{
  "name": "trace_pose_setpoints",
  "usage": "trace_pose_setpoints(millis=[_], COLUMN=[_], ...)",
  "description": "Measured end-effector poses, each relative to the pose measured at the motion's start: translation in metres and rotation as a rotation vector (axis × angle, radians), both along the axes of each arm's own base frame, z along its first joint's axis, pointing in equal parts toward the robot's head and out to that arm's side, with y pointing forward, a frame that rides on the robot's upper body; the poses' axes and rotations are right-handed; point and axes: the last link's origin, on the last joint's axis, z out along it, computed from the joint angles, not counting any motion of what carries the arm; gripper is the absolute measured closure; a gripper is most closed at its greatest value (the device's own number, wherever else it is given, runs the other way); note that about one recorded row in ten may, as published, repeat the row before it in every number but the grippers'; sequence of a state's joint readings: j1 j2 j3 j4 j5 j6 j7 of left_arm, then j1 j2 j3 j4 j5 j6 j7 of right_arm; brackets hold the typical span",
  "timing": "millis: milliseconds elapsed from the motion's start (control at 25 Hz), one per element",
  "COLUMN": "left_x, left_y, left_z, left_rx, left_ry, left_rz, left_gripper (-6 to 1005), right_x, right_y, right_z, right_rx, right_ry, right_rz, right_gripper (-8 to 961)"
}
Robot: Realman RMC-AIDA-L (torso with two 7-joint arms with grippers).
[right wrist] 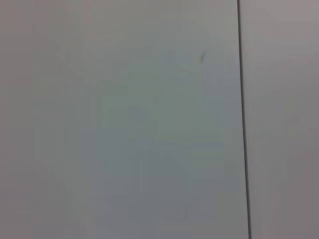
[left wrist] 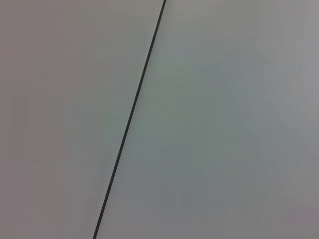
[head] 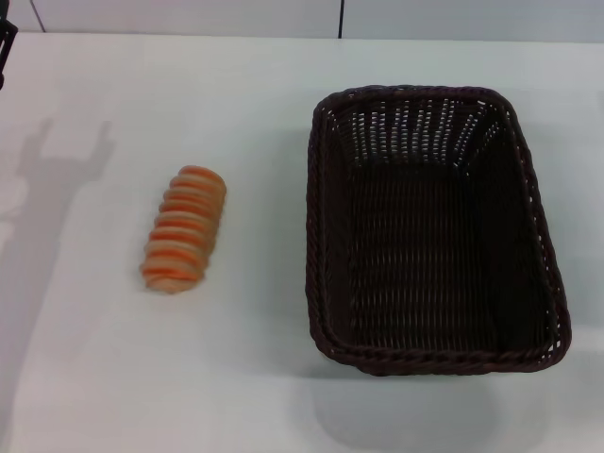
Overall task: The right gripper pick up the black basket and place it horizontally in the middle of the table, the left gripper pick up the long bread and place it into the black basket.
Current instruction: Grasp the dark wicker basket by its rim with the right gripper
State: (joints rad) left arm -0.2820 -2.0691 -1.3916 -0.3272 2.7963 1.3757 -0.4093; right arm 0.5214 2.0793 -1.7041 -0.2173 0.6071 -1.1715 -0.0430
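Table: a plain white smooth tabletop (head: 255,377) is seen from the head view, bordered at the far edge by pale wall panels (head: 189,14) split by a dark vertical seam.
Basket: a large rectangular dark brown-black woven wicker basket (head: 429,231) with flared sides and a braided rim is set upright on the table's right half, its long side running away from the robot; nothing is held inside it.
Bread: a small elongated tan-cream loaf with orange crosswise stripes (head: 184,229) is laid flat on the table left of the basket, well apart from it, its length slightly slanted and roughly parallel to the basket's long side.
Shadow: a grey fork-shaped shadow (head: 61,165) is cast on the table left of the loaf.
Dark part: a small black object (head: 5,47) is cut off at the upper left edge; what it is cannot be told.
Left gripper: not seen; spread open. Only a pale surface with one dark seam (left wrist: 130,117) is shown in the left wrist view.
Right gripper: not seen; its state cannot be told. A pale surface with a dark seam (right wrist: 243,119) is shown in the right wrist view.
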Motion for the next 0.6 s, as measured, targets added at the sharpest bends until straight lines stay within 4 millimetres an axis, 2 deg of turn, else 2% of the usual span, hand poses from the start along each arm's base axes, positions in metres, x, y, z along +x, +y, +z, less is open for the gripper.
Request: trace_pose_setpoints(millis=[600], left_x=[-0.0047], left_y=[0.0044], left_z=[-0.0008], left_rx=[-0.010], left_ry=[-0.006], left_rz=[0.041], left_gripper=[133], right_x=[-0.0008], right_y=[0.0085], right_z=[-0.0010], right_rx=[-0.033], right_ry=[-0.008], right_rz=[-0.016], right_gripper=[228])
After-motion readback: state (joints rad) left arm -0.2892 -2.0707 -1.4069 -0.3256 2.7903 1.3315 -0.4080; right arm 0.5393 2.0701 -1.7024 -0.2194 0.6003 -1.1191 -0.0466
